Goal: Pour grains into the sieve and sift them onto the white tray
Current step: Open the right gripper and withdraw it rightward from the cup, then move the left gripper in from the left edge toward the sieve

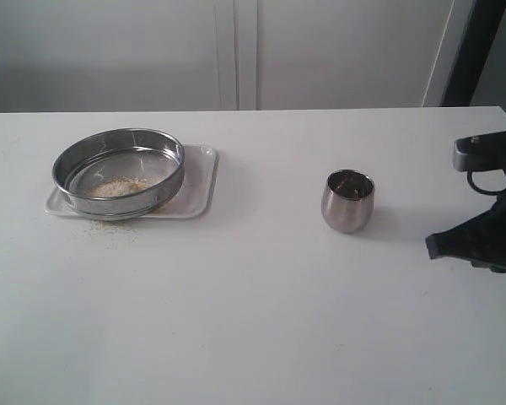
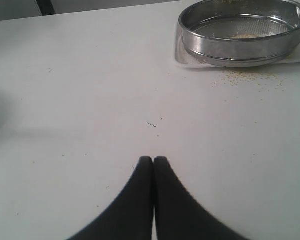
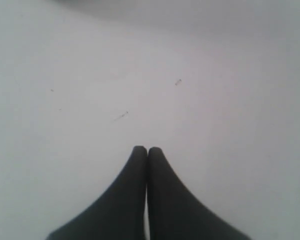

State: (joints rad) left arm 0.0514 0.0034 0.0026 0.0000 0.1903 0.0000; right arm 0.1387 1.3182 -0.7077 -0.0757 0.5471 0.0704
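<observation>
Topping white tray (image 1: 200, 179): sieve (image 1: 139, 201) w/ grains (image 1: 118, 186)

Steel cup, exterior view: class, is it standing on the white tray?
No, the steel cup stands on the bare table, well right of the white tray that carries the sieve.

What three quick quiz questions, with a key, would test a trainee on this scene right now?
1. True or false: the sieve sits on the white tray.
2. Where is the steel cup? A: inside the sieve. B: upright on the table, apart from the tray. C: tipped over on the tray.
3. Fill in: the jaws of the left gripper and the right gripper are both ____.
Key: 1 true; 2 B; 3 shut.
</observation>
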